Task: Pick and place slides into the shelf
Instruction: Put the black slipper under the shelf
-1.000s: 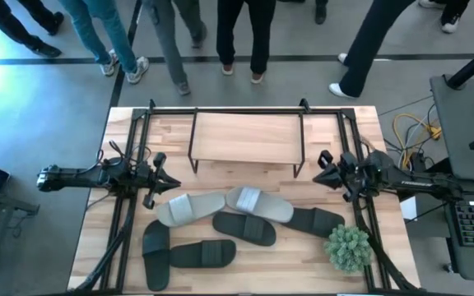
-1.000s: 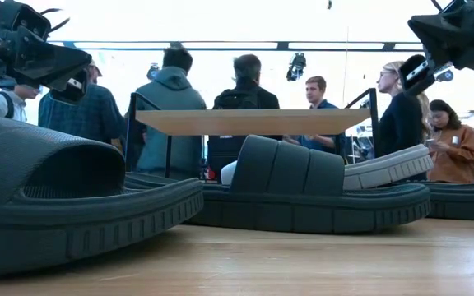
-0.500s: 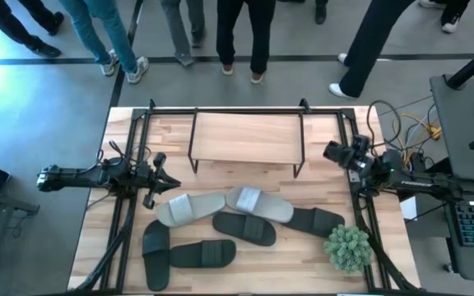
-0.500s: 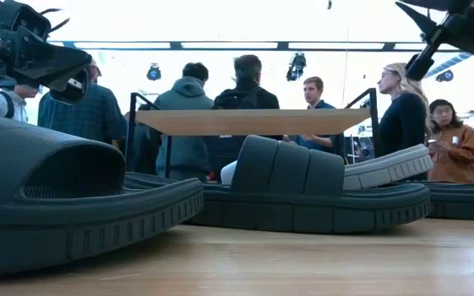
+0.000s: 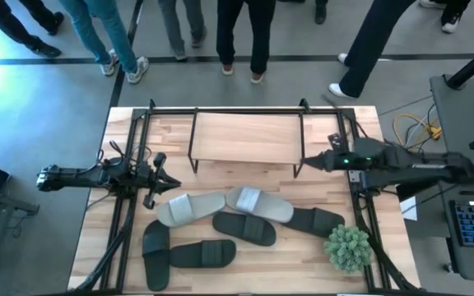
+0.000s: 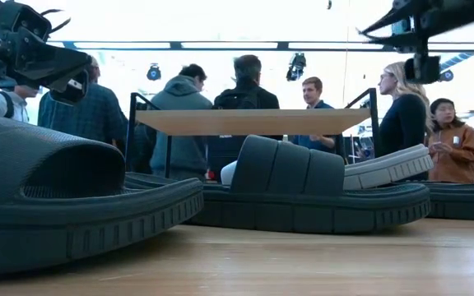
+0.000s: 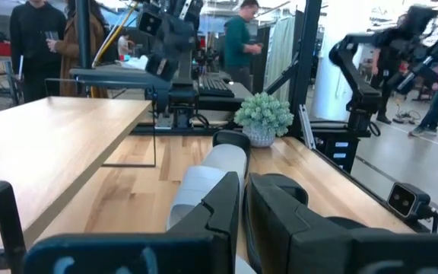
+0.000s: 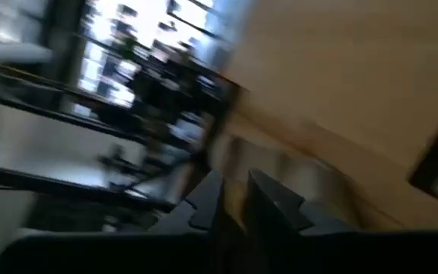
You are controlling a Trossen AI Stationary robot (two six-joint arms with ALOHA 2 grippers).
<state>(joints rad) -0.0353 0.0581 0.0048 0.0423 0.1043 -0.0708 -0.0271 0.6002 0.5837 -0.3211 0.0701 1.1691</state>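
The shelf (image 5: 245, 136) stands at the table's far middle, a wood plank on a thin black frame. Two light grey slides (image 5: 189, 208) (image 5: 257, 203) lie in front of it, one tilted with its end up on a dark slide. Several dark slides (image 5: 245, 228) lie nearer the front edge; dark slides stretch across the low view. My left gripper (image 5: 174, 182) waits shut and level at the table's left, above the wood. My right gripper (image 5: 307, 163) hangs in the air by the shelf's right end, pointing toward the table's left. Its fingers (image 8: 272, 199) stand slightly apart with nothing between them.
A small potted plant (image 5: 348, 247) stands at the front right corner. Black rails (image 5: 126, 205) run along the table's left and right sides. Several people stand beyond the far edge (image 5: 245, 33). Bare wood lies between the shelf and the slides.
My right gripper has reached toward the table's left, to the shelf's right end, rolling about its own axis as it went. The slides and the left arm have kept still.
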